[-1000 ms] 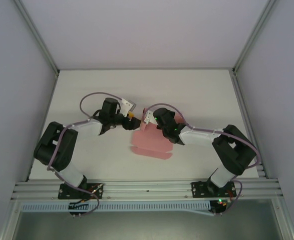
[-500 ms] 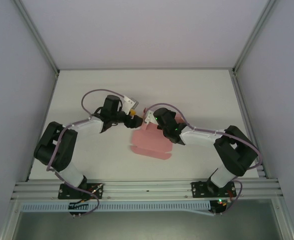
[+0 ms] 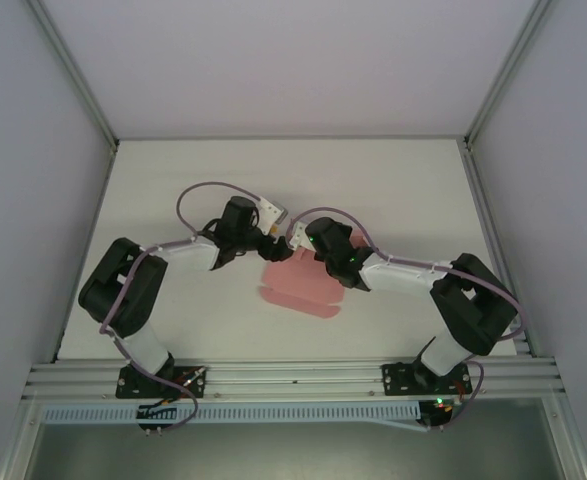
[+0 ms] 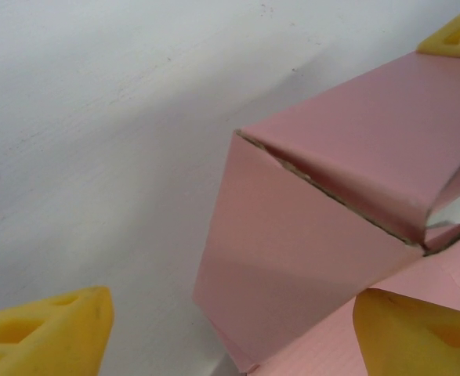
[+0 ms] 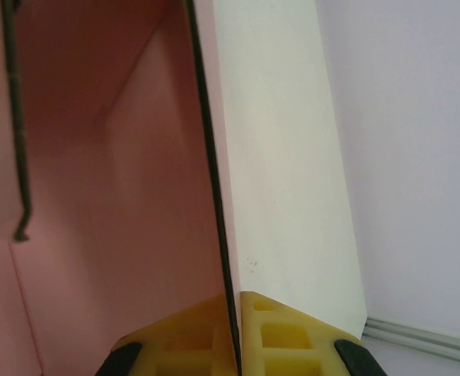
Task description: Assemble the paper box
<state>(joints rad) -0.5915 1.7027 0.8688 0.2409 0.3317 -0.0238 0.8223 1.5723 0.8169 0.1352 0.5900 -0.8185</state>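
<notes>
We note paper box (image 3: 298, 288) lying on table (image 3: 403, 190), partly folded, far panels raised. Right end effector (image 5: 237, 337) at box's far edge, clenched on upright panel, yellow pads (image 5: 280, 337) either side of card. Left end effector (image 3: 273, 238) at box's far-left corner, released, fingers (image 4: 45, 329) spread, folded corner between them. Contact with card possibly none; view too close to say.

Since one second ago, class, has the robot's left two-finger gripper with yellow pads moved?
Yes. In the top view the left gripper has shifted right, farther from the white table's left edge and closer to the pink paper box.
</notes>
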